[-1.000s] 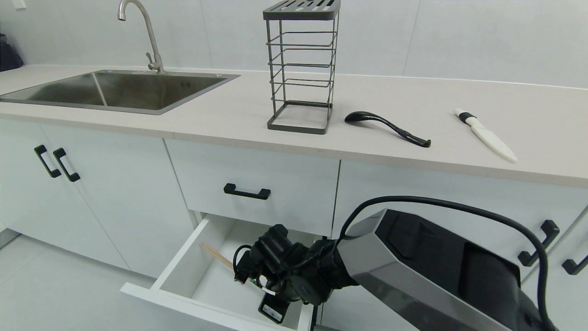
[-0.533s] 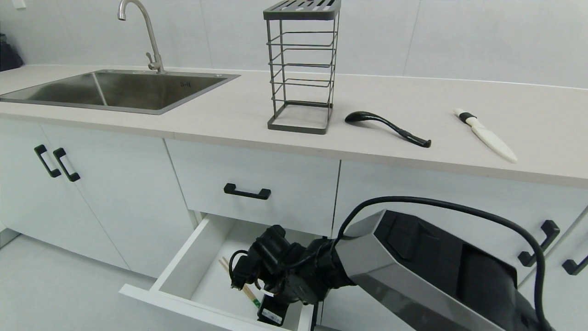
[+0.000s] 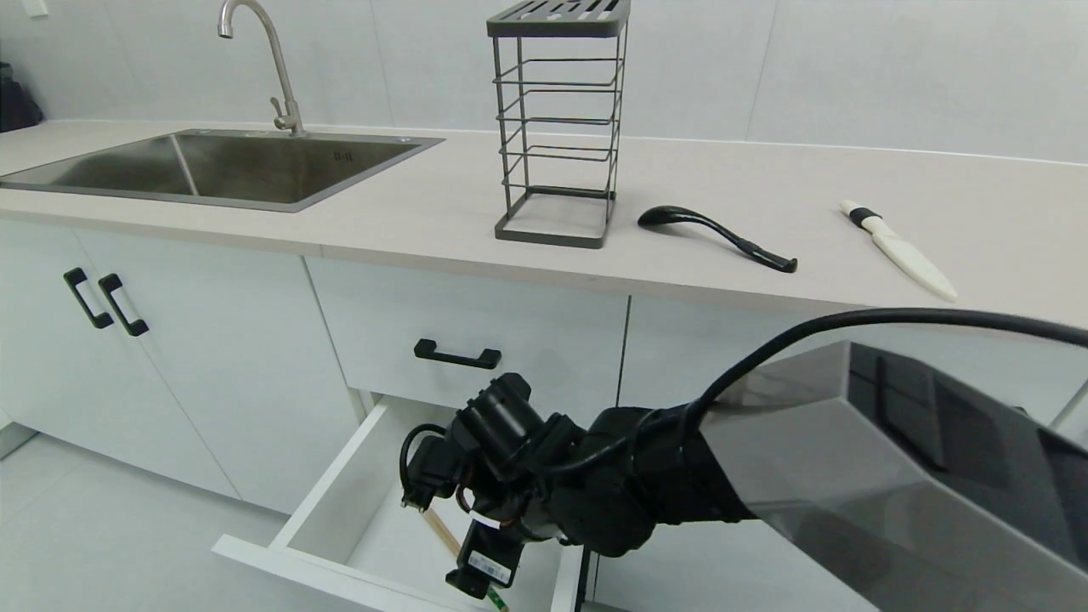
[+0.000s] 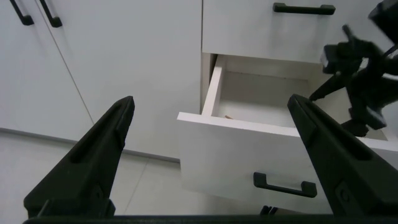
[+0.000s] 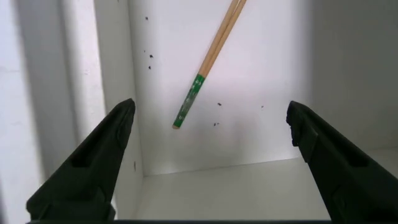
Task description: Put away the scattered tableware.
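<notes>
right wrist view: the right hand is inside the open drawer, pointing down at its floor. its fingers are spread wide and grip nothing. a pair of chopsticks lies flat on the drawer floor between and beyond the fingertips, apart from both fingers, with the green-banded ends near one side wall.

head view: the right arm reaches down into the lower drawer, which is pulled well out beneath the bench. on the bench, a black ladle lies just beside the wire rack, on the robot's right of it. a white knife with a black band lies farther right, well apart from the ladle. the rack stands upright and its tiers appear unoccupied. the sink is set in the bench on the robot's left.

left wrist view: the left hand is held low, off to the side of the drawer, facing its front panel. its fingers are fully apart and carry nothing.

task status (judgement):
- done: the chopsticks are stowed in the drawer and are free of the hand.
- left: the ladle and the knife are not yet collected from the bench.
- left: the drawer is open and will likely need closing once the last item is in.
- estimate: roughly one item of three is put away. whether the knife belongs in the rack or the drawer cannot be told.
</notes>
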{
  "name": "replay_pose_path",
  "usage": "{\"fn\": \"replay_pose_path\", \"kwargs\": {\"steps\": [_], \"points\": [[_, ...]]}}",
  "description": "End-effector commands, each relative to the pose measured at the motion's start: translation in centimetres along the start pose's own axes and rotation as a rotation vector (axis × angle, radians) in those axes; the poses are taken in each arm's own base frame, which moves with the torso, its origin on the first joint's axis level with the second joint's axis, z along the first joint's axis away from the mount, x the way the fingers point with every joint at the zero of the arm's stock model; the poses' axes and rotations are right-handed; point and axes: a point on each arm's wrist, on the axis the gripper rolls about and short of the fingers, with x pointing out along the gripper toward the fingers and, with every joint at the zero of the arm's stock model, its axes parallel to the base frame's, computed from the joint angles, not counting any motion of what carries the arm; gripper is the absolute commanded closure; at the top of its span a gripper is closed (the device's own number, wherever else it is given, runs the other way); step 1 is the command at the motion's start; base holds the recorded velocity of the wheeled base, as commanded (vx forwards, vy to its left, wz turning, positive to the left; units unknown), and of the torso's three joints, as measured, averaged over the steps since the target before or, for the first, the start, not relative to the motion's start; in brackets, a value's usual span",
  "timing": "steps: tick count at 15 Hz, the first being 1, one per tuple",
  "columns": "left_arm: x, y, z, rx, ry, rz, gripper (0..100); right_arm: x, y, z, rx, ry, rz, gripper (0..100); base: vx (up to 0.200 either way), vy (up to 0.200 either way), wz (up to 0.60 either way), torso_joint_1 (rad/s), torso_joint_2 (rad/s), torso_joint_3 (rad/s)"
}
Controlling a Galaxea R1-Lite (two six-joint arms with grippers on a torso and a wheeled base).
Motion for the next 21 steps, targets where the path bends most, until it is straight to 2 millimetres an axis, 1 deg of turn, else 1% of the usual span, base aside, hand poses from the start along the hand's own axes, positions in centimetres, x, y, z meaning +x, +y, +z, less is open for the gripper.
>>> {"fn": "replay_pose_path", "kwargs": {"steps": [1,3,7,8,9,10,12,15,16,17,18,19,20,21], "points": [[0.0,0.0,0.0,-0.001,0.001,0.0,0,-3.7,0.3,1.2,-0.011,-0.062,-0.016,0,0.0,0.0,0.0,0.0,0.0,0.0],[0.0,0.0,0.0,0.001,0.001,0.0,0,-5.3,0.4,1.5,-0.014,-0.085,-0.02,0,0.0,0.0,0.0,0.0,0.0,0.0],[0.0,0.0,0.0,-0.001,0.001,0.0,0,-9.6,1.1,2.4,-0.013,-0.18,-0.036,0,0.0,0.0,0.0,0.0,0.0,0.0],[0.0,0.0,0.0,-0.001,0.001,0.0,0,-10.1,1.1,2.4,-0.01,-0.194,-0.04,0,0.0,0.0,0.0,0.0,0.0,0.0],[0.0,0.0,0.0,-0.001,0.001,0.0,0,-11.1,1.2,2.3,-0.001,-0.23,-0.046,0,0.0,0.0,0.0,0.0,0.0,0.0],[0.0,0.0,0.0,0.001,0.001,0.0,0,-12.1,1.4,2.1,0.043,-0.279,-0.045,0,0.0,0.0,0.0,0.0,0.0,0.0],[0.0,0.0,0.0,-0.001,0.001,0.0,0,-13.2,1.8,1.7,0.094,-0.34,-0.026,0,0.0,0.0,0.0,0.0,0.0,0.0],[0.0,0.0,0.0,-0.001,0.001,0.0,0,-16.2,2.8,0.3,0.133,-0.429,0.012,0,0.0,0.0,0.0,0.0,0.0,0.0],[0.0,0.0,0.0,-0.001,0.001,0.0,0,-17.1,3.1,-0.4,0.177,-0.455,0.02,0,0.0,0.0,0.0,0.0,0.0,0.0],[0.0,0.0,0.0,-0.001,0.001,0.0,0,-17.6,3.3,-0.8,0.216,-0.477,0.027,0,0.0,0.0,0.0,0.0,0.0,0.0],[0.0,0.0,0.0,-0.001,0.001,0.0,0,-17.8,3.6,-1.9,0.267,-0.496,0.035,0,0.0,0.0,0.0,0.0,0.0,0.0],[0.0,0.0,0.0,-0.001,0.001,0.0,0,-17.8,3.7,-2.8,0.285,-0.502,0.023,0,0.0,0.0,0.0,0.0,0.0,0.0],[0.0,0.0,0.0,-0.001,0.001,0.0,0,-17.8,3.7,-3.2,0.294,-0.504,0.014,0,0.0,0.0,0.0,0.0,0.0,0.0],[0.0,0.0,0.0,-0.001,0.001,0.0,0,-18.1,3.7,-4.0,0.313,-0.527,-0.004,0,0.0,0.0,0.0,0.0,0.0,0.0]]}}
